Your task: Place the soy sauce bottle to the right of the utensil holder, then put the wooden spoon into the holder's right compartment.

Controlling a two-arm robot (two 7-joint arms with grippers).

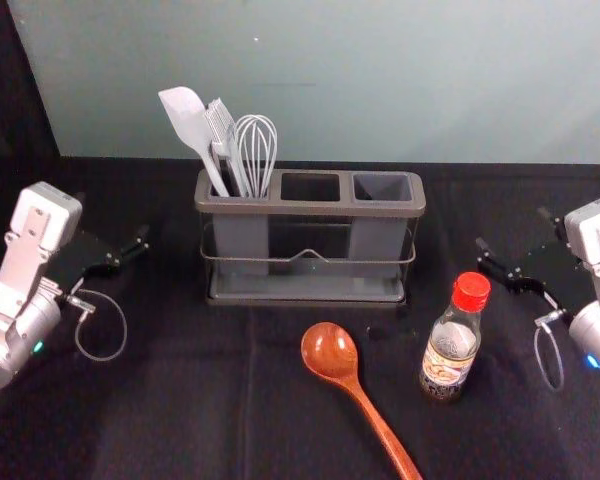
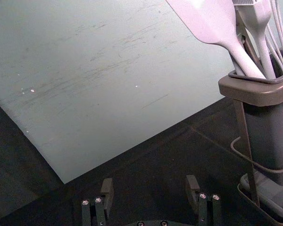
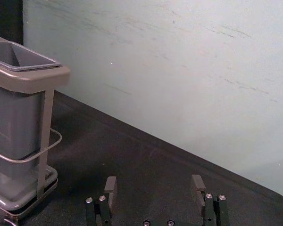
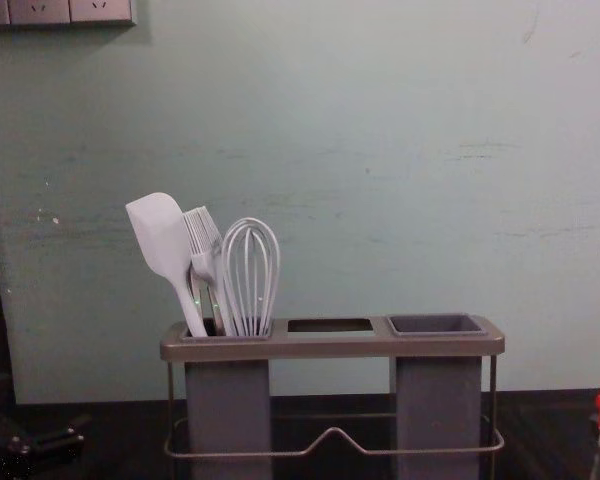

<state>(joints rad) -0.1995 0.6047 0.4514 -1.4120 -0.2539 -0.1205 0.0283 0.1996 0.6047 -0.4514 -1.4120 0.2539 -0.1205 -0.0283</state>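
The task seems to be at its first step, the placing of the soy sauce bottle [image 1: 451, 338]. It stands upright on the counter [image 1: 180, 410], nearer to the robot's body than the right claw [image 1: 513, 230] and a little to the left of it. The utensil holder [image 1: 310, 296] is farther to the left of this claw, and the bottle is in front of the holder's right end, not properly beside it.

For the next move, I think the right claw should draw back toward the body, come around the bottle below its red cap [image 1: 471, 291], close on it, and then carry it to the free place between this claw and the holder. It should keep the bottle upright and not knock the holder's wire rail [image 4: 330, 433].

The wooden spoon [image 1: 330, 350] lies well to the left of the right claw and nearer to the body, with its handle toward the robot. It must wait for the second step; the right compartment [image 3: 23, 59] has no utensil in it.

The right arm enters from the right side, its wrist bent so that the claw points inward and forward. The claw's two fingers are wide apart, with nothing between them. The left claw [image 2: 149, 182] is parked to the left of the holder, with its fingers also apart and holding nothing.
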